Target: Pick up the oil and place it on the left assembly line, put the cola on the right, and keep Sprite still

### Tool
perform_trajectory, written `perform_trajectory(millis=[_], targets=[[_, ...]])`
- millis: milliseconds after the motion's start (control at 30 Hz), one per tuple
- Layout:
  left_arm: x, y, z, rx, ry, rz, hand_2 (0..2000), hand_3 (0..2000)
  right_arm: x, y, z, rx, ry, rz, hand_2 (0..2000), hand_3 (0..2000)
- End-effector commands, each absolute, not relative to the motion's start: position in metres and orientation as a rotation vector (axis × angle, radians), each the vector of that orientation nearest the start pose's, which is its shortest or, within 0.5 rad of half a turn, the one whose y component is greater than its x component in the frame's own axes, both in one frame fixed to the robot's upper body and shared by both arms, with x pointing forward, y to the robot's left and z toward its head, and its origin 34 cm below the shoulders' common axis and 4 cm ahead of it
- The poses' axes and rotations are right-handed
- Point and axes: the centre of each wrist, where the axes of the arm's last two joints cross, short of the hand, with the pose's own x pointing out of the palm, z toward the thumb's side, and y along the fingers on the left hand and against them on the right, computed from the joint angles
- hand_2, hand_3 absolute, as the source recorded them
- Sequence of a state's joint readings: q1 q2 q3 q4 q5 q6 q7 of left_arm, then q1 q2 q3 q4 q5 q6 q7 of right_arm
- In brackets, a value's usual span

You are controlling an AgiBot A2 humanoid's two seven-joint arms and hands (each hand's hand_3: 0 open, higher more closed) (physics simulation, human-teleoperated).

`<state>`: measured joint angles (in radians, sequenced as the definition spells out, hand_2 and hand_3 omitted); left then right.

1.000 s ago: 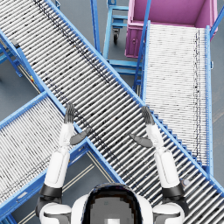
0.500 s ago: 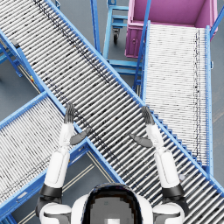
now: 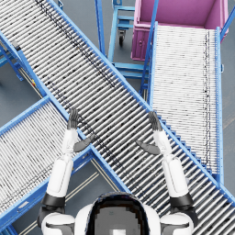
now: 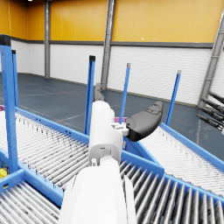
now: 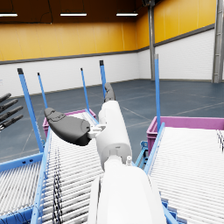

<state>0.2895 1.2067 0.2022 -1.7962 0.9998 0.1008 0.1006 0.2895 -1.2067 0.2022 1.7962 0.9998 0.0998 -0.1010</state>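
Observation:
No oil, cola or Sprite shows in any view. My left hand hovers open over the near edge of the central roller conveyor, fingers stretched forward and thumb out to the side. My right hand mirrors it further right over the same conveyor, also open and holding nothing. The left wrist view shows my left hand above blue rails, and the right wrist view shows my right hand over the rollers.
A left roller line branches off at lower left and a right roller line runs up to a magenta bin. Blue frame posts rise beside the conveyors. Grey floor lies between the lines.

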Motion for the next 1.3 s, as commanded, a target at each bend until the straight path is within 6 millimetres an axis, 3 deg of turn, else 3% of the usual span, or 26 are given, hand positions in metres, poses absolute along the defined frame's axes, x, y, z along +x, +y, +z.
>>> perform_trajectory(millis=[33, 1167, 1300], targets=[[0.255, 0.201, 0.229, 0.074, -0.388, -1.777, 0, 0, 0.255, -0.201, 0.229, -0.135, -0.376, 1.971, 0, 0], [0.256, 0.195, 0.223, 0.055, -0.365, -1.798, 0, 0, 0.256, -0.195, 0.223, -0.113, -0.355, 1.993, 0, 0], [0.255, 0.208, 0.246, 0.187, -0.531, -1.790, 0, 0, 0.260, -0.206, 0.237, -0.172, -0.497, 1.848, 0, 0]])
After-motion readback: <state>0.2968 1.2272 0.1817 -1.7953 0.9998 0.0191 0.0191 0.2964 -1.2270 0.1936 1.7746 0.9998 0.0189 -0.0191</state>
